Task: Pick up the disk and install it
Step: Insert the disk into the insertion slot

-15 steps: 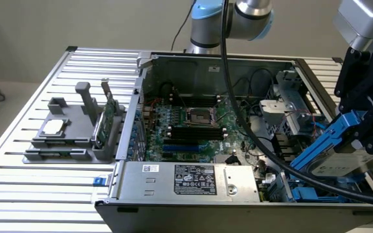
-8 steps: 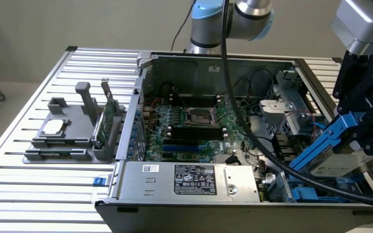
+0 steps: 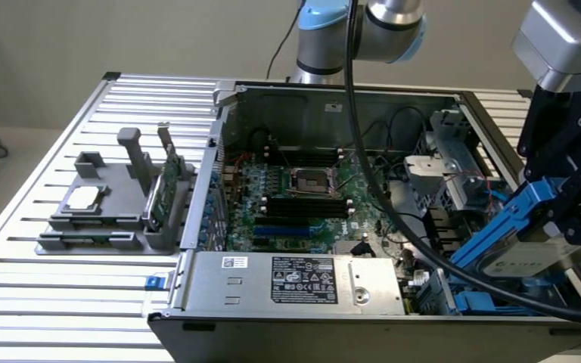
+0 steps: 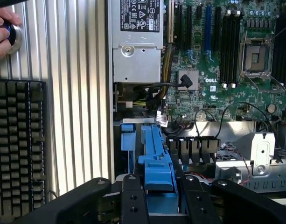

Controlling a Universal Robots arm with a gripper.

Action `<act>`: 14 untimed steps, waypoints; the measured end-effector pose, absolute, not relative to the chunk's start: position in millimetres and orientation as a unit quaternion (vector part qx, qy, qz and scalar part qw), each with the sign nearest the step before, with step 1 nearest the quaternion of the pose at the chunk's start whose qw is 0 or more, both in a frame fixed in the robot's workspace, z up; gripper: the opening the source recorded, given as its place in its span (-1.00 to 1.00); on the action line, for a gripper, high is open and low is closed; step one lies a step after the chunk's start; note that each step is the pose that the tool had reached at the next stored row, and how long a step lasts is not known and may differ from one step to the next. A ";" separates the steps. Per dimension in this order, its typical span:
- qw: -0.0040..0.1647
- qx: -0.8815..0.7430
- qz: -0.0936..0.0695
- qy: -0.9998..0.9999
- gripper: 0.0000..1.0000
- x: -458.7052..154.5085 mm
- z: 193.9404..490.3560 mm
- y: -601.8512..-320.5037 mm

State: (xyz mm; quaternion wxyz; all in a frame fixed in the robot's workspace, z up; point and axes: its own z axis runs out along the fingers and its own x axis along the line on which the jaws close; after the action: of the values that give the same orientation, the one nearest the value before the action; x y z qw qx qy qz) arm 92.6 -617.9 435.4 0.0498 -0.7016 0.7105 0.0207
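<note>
Blue-railed silver disk (image 3: 520, 261), green motherboard (image 3: 301, 198), black keyboard (image 4: 17, 149)

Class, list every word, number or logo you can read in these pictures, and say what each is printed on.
"DELL": white print on the green circuit board.
Label on the power supply: print too small to read.
White label on the disk: too blurred to read.
</note>
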 end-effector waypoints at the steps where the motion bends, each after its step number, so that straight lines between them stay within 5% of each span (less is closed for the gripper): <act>1: 0.050 -0.702 0.020 0.710 -0.34 92.5 434.8 -617.9; 14: 0.048 -0.702 0.018 0.711 -0.34 92.5 427.1 -617.2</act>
State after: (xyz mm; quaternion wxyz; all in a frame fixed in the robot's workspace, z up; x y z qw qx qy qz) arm 92.5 -617.2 427.1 0.0476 -0.7018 0.7105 0.0177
